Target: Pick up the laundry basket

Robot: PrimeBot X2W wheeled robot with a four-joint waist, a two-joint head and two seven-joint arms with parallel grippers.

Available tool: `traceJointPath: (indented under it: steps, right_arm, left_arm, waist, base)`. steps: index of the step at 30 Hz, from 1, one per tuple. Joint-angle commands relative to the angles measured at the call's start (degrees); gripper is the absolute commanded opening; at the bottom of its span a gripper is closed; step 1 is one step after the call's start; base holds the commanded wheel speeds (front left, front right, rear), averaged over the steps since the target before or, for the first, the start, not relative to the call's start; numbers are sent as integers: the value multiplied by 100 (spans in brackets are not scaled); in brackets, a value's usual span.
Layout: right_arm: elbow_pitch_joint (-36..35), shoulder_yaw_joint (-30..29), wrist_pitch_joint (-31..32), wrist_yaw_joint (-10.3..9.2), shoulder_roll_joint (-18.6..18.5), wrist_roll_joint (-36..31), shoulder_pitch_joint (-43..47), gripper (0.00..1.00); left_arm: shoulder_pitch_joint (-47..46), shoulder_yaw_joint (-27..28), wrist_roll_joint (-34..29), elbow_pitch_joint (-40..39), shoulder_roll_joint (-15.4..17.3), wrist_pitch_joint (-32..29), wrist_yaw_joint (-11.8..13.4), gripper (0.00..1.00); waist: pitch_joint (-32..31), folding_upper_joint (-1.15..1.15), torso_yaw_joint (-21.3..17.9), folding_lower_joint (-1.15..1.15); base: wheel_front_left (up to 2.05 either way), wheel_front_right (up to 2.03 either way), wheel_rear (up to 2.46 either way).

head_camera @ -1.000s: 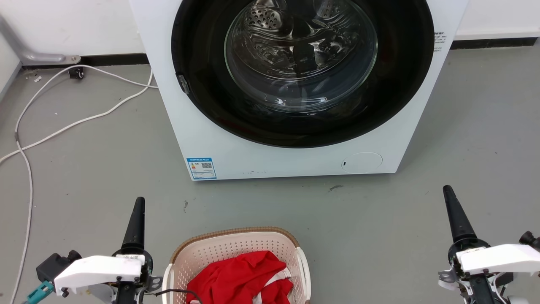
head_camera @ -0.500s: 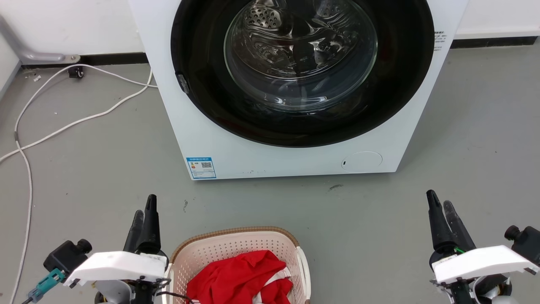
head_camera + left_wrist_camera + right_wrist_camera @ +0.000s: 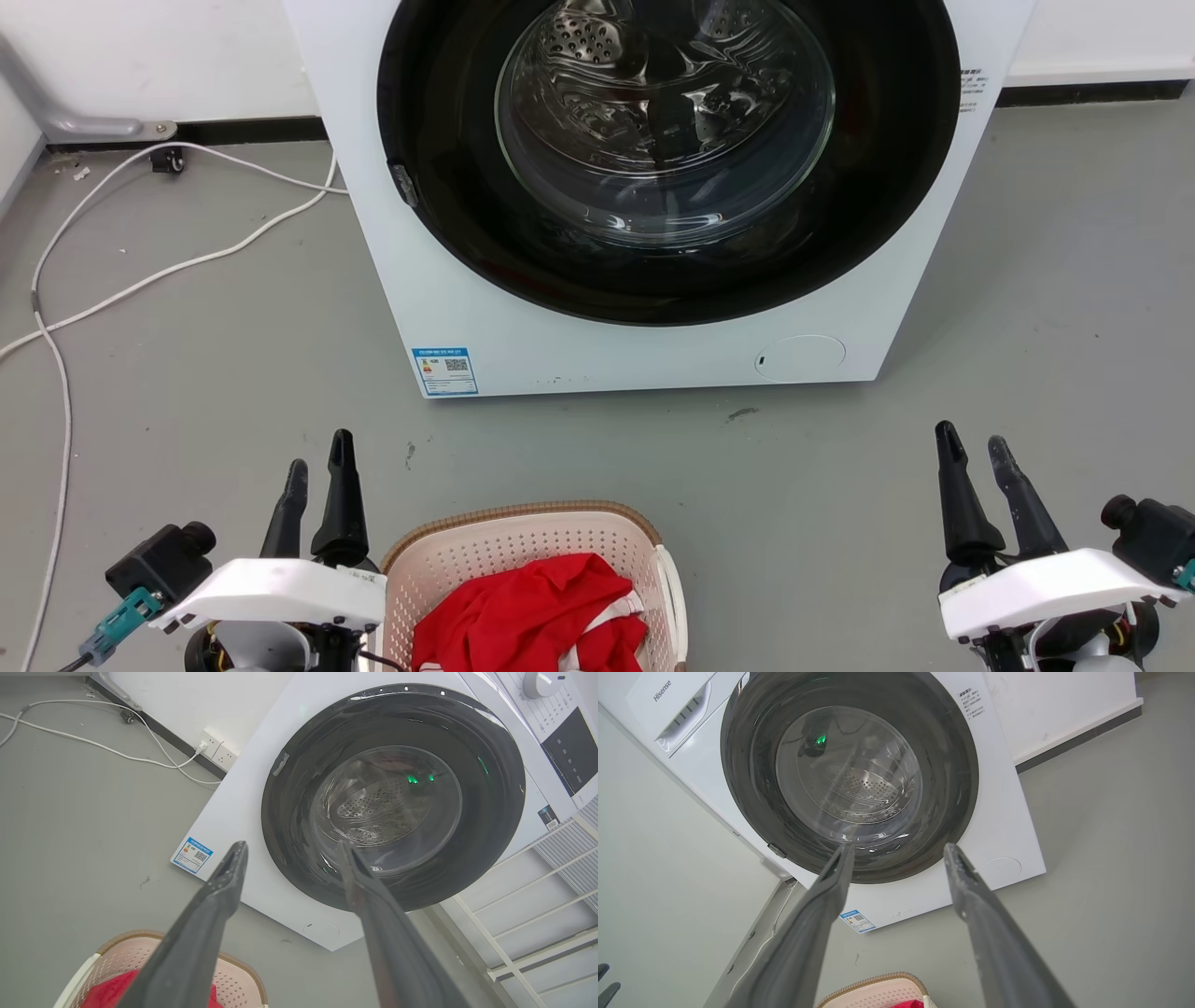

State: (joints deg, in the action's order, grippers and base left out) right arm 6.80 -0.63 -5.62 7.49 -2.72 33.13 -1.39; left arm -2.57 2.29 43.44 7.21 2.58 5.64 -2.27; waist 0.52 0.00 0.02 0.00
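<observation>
On the grey floor (image 3: 233,373), at the bottom middle of the head view: the laundry basket (image 3: 439,579), cream with small holes and a brown woven rim. Stands upright in front of the washing machine (image 3: 523,345), apart from it, with a strip of bare floor between. Holds a red cloth (image 3: 532,607) inside. Carries a white handle (image 3: 674,588) on its right side.

At lower left, the left gripper (image 3: 319,452), just beside the left side of the basket and not touching it. Released: two dark fingers spread apart, with nothing between them. Points up the view toward the machine. In the left wrist view, the same spread fingers, with the basket corner and the red cloth low at the left.

At lower right, the right gripper (image 3: 971,437), well apart from the basket, over bare floor. Also released, fingers parted and grasping nothing. In the right wrist view, the far rim of the basket at the bottom edge, between the two fingers.

Behind all this, the round door (image 3: 667,121) of the machine, shut, dark ring around clear glass. Low on the machine front, a blue label (image 3: 445,371). On the floor at the left, white cables (image 3: 187,266) running to the wall.
</observation>
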Motion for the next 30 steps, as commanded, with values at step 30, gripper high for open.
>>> traceJointPath:
  steps: [30]
  right_arm:
    - [-415, 213, -516, 1, -22, -2268, 248, 100]
  left_arm:
    - [233, -34, -2148, -232, 31, 516, 18, 100]
  waist:
    - [-36, 0, 16, 0]
  base:
    - [0, 0, 0]
